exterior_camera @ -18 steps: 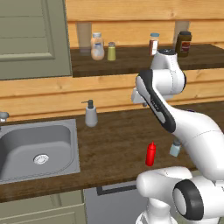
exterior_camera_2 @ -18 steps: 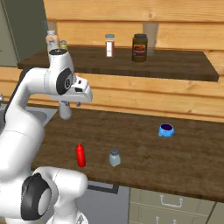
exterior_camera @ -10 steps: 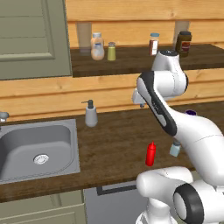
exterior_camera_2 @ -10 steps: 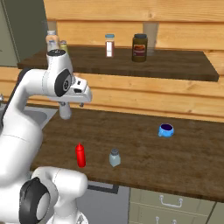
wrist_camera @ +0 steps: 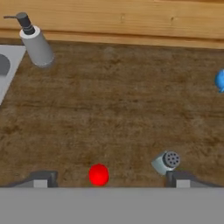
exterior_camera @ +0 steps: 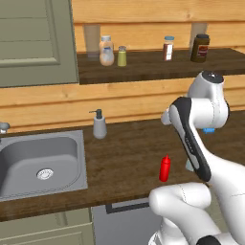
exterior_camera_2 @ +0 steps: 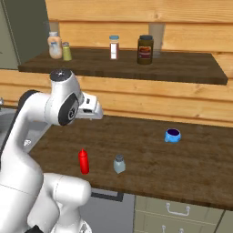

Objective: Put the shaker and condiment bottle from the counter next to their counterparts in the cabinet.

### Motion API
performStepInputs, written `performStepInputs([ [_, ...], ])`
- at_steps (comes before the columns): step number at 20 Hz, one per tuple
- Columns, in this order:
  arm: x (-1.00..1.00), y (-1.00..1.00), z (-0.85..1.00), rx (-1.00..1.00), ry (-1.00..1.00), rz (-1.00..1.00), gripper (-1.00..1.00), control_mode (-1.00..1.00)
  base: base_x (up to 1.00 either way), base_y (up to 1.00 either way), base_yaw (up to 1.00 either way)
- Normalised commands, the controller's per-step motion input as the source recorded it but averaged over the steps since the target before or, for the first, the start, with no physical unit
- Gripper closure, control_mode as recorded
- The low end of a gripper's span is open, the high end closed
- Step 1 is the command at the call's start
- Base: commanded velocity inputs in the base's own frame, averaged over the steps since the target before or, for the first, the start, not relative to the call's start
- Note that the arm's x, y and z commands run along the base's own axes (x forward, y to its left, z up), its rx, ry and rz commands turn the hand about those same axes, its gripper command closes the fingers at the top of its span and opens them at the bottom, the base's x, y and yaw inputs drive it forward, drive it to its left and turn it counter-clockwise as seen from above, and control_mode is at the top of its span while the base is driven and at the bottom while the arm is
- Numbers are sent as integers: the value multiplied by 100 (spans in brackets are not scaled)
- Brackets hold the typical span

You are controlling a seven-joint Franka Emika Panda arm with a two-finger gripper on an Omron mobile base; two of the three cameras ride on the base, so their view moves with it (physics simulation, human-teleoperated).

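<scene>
The claw (wrist_camera: 107, 177) hangs high above the long dark brown wooden counter (wrist_camera: 113, 109) and looks straight down on it. Its two dark fingertips (wrist_camera: 41, 177) stand wide apart at the lower edge of the hand view, and nothing is between them, so the claw is released and holds nothing.

Directly under the claw, between the two fingertips, stands the slim bright red condiment bottle (wrist_camera: 99, 174), seen from above as a red round spot. In the left base view this bottle (exterior_camera: 165, 168) stands upright near the front edge of the counter (exterior_camera: 129, 158). Just beside the right fingertip is the small pale blue-grey shaker (wrist_camera: 166, 162) with its grey holed cap. In the right base view the shaker (exterior_camera_2: 119, 164) stands near the red bottle (exterior_camera_2: 83, 161), a little to its right, and they do not touch.

Far from the claw, at the upper left of the hand view, the grey pump soap dispenser (wrist_camera: 36, 41) stands by the wooden wall, next to the corner of the grey steel sink (exterior_camera: 38, 162). At the right edge of the hand view a small blue mug (wrist_camera: 220, 81) is partly visible.

High above the counter, on the dark brown shelf of the cabinet (exterior_camera: 158, 64), stand the rounded pale peach bottle (exterior_camera: 106, 50) and the small yellow-green shaker (exterior_camera: 122, 56), just beside each other.
</scene>
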Motion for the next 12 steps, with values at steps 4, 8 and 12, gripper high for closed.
performStepInputs([
  [4, -9, -31, -9, 0, -9, 2, -100, -100, 0, 0, 0],
  [8, 2, -39, 0, 1, 0, 6, -100, -100, 0, 0, 0],
  [12, 0, -40, 0, 1, -2, 4, -100, -100, 0, 0, 0],
])
